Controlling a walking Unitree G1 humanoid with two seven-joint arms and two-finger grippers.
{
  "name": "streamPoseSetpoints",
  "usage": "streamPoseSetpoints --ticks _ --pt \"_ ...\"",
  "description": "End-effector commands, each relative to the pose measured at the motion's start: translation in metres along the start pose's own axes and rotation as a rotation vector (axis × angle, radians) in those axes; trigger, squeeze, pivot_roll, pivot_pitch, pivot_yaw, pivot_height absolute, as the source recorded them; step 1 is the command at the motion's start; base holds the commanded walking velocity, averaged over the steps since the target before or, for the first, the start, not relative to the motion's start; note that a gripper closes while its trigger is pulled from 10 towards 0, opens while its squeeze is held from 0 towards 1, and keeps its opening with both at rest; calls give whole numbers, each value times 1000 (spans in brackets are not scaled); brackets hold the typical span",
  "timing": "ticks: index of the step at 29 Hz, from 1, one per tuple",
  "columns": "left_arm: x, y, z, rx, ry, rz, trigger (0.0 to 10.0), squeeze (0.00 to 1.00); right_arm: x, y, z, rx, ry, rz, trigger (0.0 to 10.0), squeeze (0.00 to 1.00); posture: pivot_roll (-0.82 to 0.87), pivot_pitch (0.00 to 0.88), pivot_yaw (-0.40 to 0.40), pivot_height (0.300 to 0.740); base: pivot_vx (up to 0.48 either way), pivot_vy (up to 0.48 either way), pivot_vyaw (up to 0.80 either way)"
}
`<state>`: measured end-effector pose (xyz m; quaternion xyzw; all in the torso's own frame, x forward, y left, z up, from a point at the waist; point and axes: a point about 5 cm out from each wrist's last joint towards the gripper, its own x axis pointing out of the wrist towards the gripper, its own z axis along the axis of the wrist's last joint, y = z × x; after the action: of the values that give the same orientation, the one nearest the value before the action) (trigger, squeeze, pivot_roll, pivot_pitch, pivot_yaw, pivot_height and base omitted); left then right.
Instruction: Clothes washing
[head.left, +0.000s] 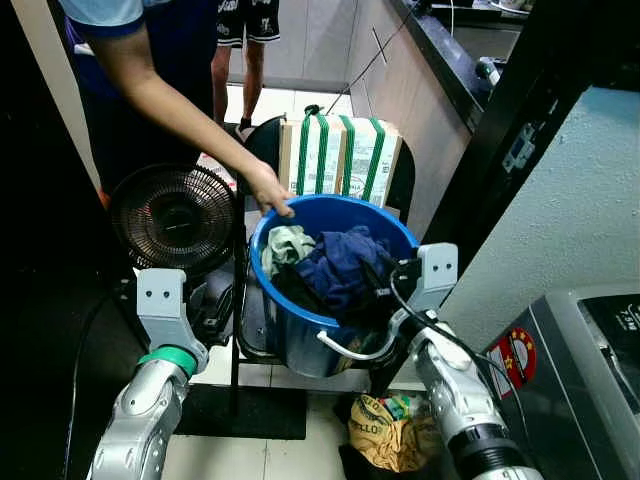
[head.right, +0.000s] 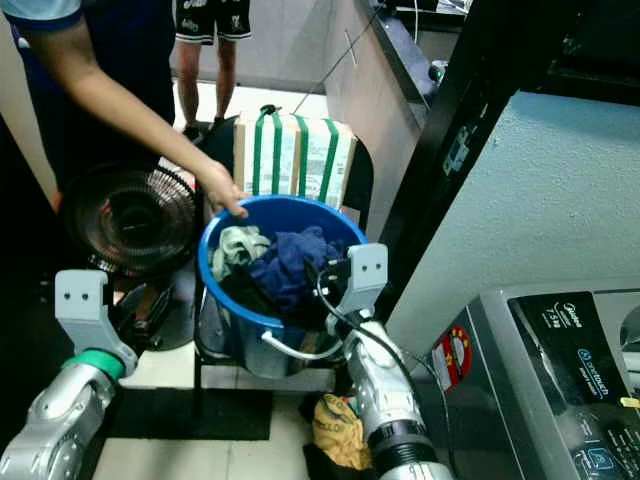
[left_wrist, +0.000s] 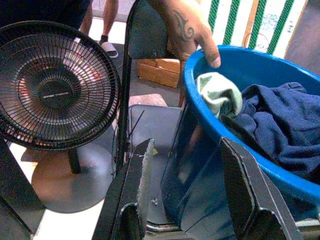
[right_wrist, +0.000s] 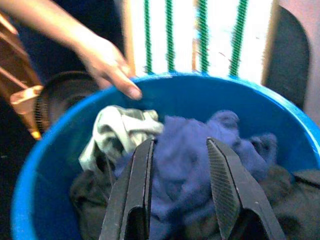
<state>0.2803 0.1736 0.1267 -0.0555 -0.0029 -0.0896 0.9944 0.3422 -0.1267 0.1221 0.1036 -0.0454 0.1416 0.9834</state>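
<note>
Right gripper poised over the blue tub of laundry, fingers apart and holding nothing.

The blue tub (head.left: 300, 330) sits on a dark chair frame beside a black fan (head.left: 172, 217), with a navy garment (right_wrist: 200, 145) heaped in its middle and a pale green cloth (right_wrist: 117, 131) toward the far-left rim, where a person's hand (head.left: 268, 190) rests. The right gripper (right_wrist: 180, 190) is at the tub's near-right rim, fingers moderately spread, and the navy garment lies straight ahead and just below them, seemingly not yet touched. The left gripper (left_wrist: 192, 187) hangs lower, outside the tub's left wall, fingers wide and empty. The right arm is the nearer to the clothes, so I judge a short dip forward would reach them.
</note>
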Motion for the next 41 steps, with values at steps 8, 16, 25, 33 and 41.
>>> streamPoseSetpoints --ticks 8,16,25,33,41 --pt "0 -3 -5 6 17 -24 10000 0 -5 -6 -6 2 28 -1 10000 0 83 13 -47 740 0 0 0" --pt "2 -4 -5 6 17 -27 10000 0 -5 -3 -8 -6 28 13 10000 0 83 6 -53 740 0 0 0" --pt "2 -7 -4 -2 6 -43 10000 0 -3 1 -6 -12 16 35 10000 0 84 1 -58 740 0 0 0" --pt "3 -4 -3 -6 -5 -16 10000 0 -3 -3 -5 -13 17 28 10000 0 84 3 -61 740 0 0 0" --pt "5 5 -4 29 14 40 10000 0 -1 1 -6 -25 35 59 10000 0 84 20 -61 740 0 0 0"
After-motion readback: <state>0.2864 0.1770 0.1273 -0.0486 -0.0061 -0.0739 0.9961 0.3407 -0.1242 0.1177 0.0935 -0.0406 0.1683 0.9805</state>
